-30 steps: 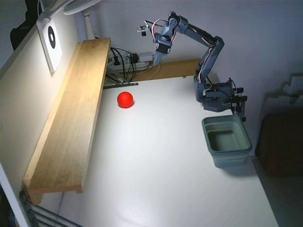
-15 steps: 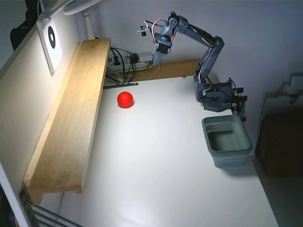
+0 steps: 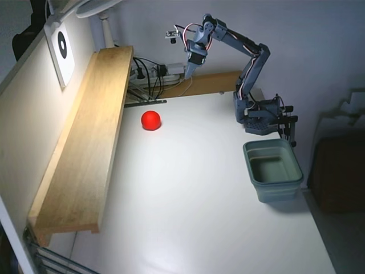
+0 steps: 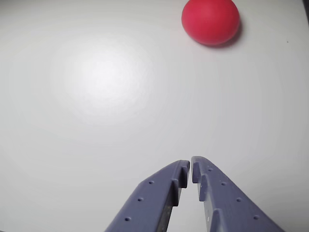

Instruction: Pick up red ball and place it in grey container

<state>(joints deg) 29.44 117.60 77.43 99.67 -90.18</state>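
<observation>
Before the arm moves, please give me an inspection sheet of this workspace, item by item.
Surface: white table, glare patch, no spills.
Job's things: red ball on the table, apart from the gripper; grey container at the right in the fixed view, looks empty.
Clutter: wooden shelf along the left.
Gripper: gripper raised above the table, tips nearly together, empty.
Cables: wires behind the table.
Surroundings: lamp, target sign.

The arm (image 3: 251,63) is made of blue-grey plastic links with black motor blocks at the joints. Thin red and white cables run near the wrist. The gripper (image 4: 190,166) has two purple-blue fingers (image 4: 159,193) with small round holes along them.
</observation>
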